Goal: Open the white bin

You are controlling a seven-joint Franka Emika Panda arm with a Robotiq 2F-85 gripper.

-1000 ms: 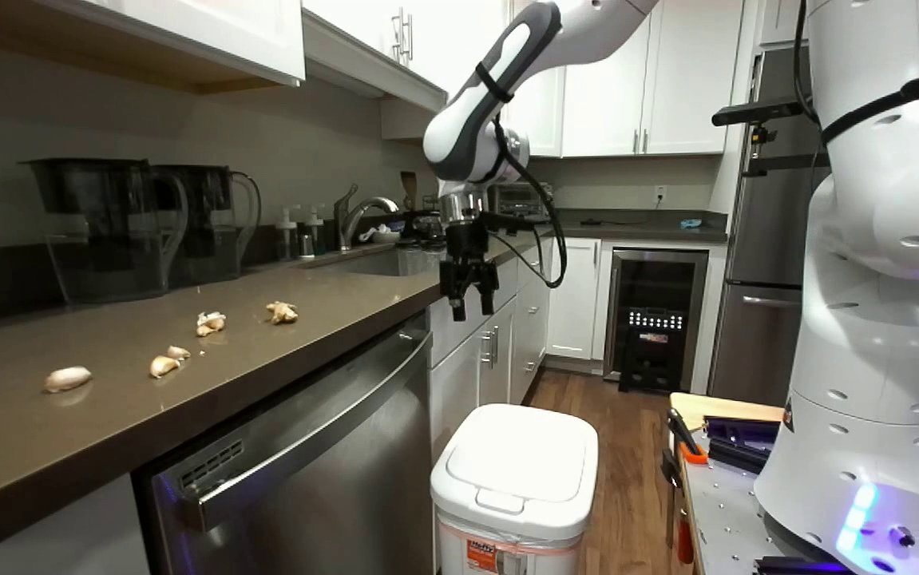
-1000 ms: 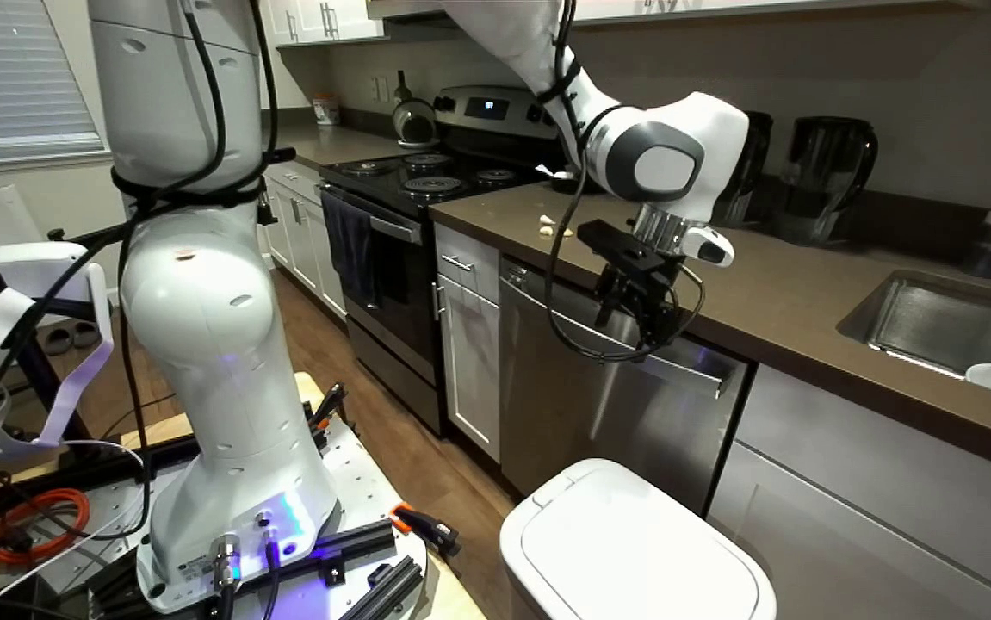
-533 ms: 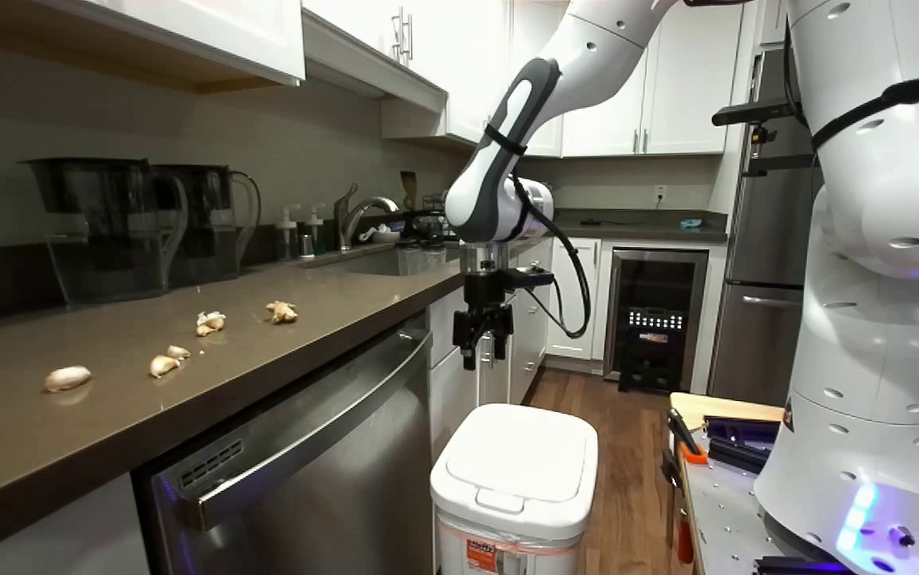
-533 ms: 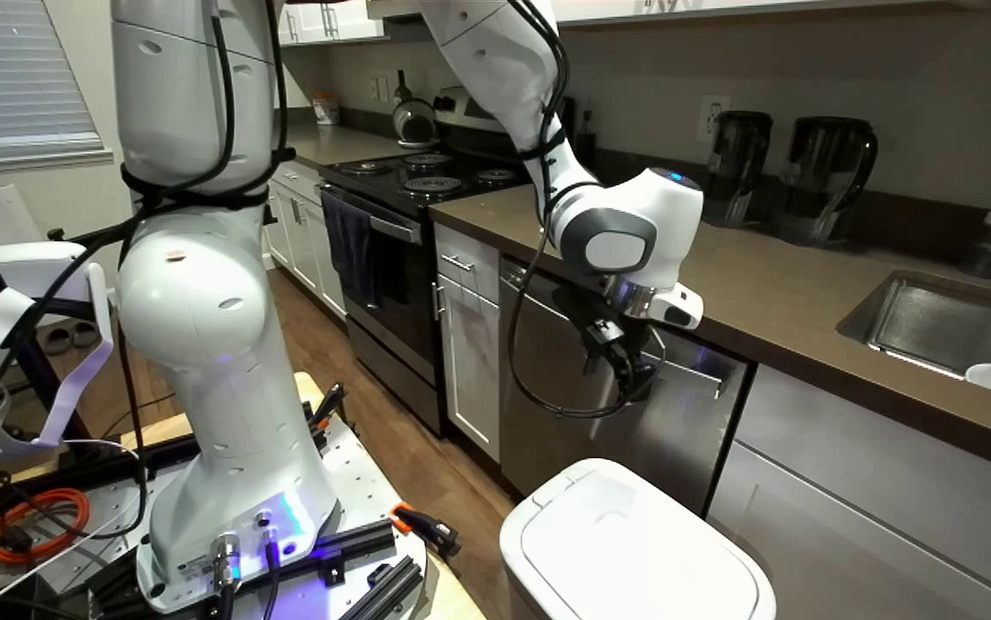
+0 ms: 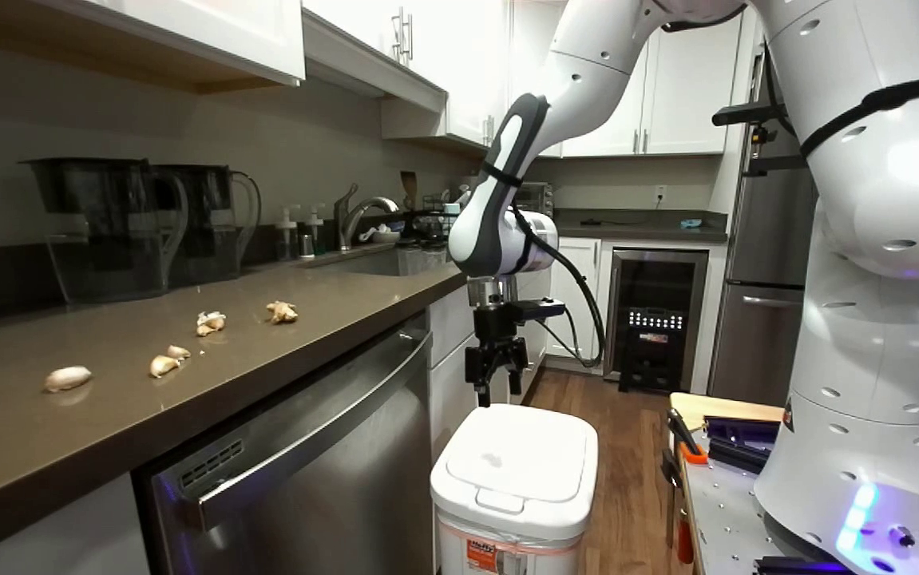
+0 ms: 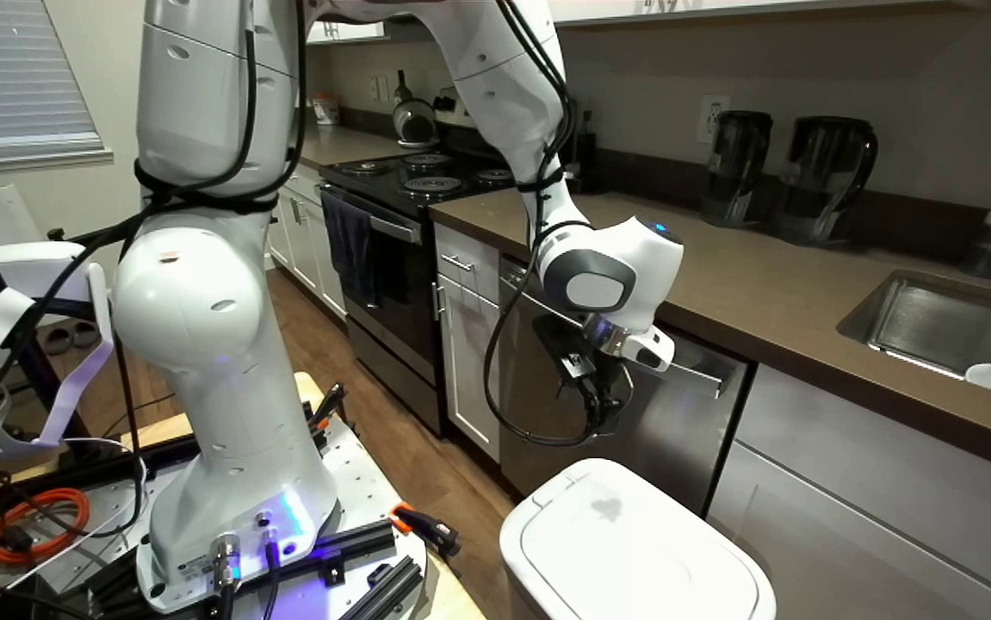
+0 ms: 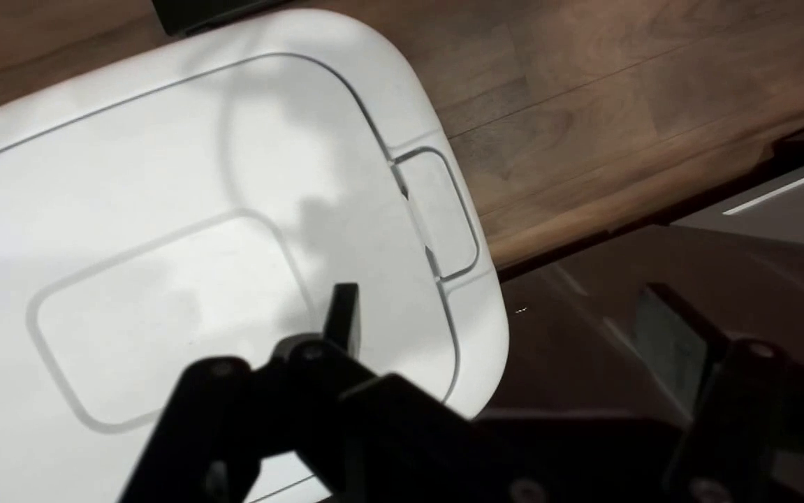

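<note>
The white bin [image 5: 519, 459] stands on the floor with its flat lid shut; it also shows in an exterior view [image 6: 641, 560]. A latch tab [image 5: 499, 501] sits at one short edge of the lid. My gripper [image 5: 500, 394] is open and empty, pointing down above the lid, apart from it. In the wrist view the jaws stand wide apart. One finger [image 7: 343, 314] shows over the lid [image 7: 164, 175] and the opposite finger [image 7: 674, 342] shows past the bin's edge, over the dark dishwasher front. The latch tab [image 7: 438, 209] lies beyond the fingertips there.
The stainless dishwasher [image 5: 307, 471] and its bar handle [image 5: 323, 435] stand beside the bin, under the brown counter [image 5: 363, 319]. Garlic pieces [image 5: 164, 365] and pitchers [image 5: 108, 239] are on the counter. The robot's base table [image 5: 718, 511] stands on the bin's opposite side.
My gripper has come down from counter height to a little above the bin lid, staying open. Its shadow now falls on the lid. The bin has not moved.
</note>
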